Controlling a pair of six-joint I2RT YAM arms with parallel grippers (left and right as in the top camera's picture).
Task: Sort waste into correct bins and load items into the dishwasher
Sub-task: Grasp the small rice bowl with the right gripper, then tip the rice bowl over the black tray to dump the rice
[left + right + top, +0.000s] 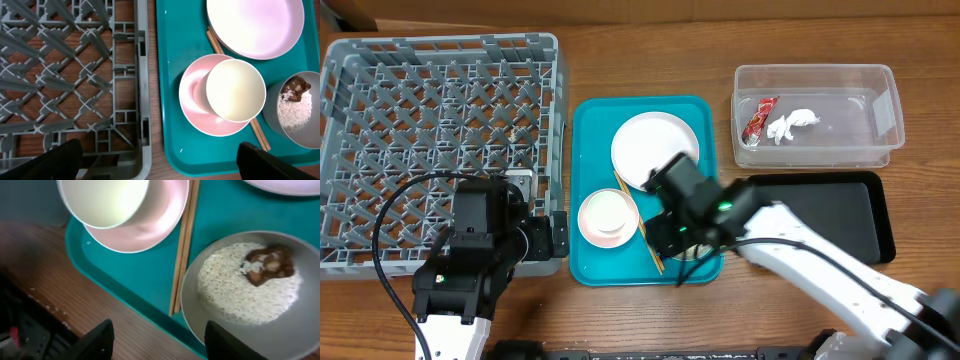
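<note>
The right claw [159, 327] hangs open with nothing between its fingers, low over the near edge of the teal tray [592, 120]. Right under it sits the pale grey-white bowl [200, 300], holding a bed of white rice [225, 292] with a clump of brown food bits [267, 262] on top. The wooden chopsticks [182, 245] lie just beside that bowl as a close pair, running between it and the pink bowl [160, 220]. The small white cup [102, 200] sits inside the pink bowl. Further along the tray, toward the far edge of the desk [650, 60], lies the round white plate [655, 148], bare on top. The left claw [159, 150] is spread wide too and grips nothing. It hovers near the desk's near edge, over the seam where the near right corner of the grey dish rack [440, 150] meets the tray. The rack fills the far left corner of the desk, and I can see nothing loaded on its lattice. Over at the far right corner stands the clear tub [885, 120], with the red snack wrapper [758, 118] and the crumpled tissue [790, 125] lying side by side inside it. The flat black tray [840, 215] lies just nearer than the tub along the right edge, partly covered by the right arm.
</note>
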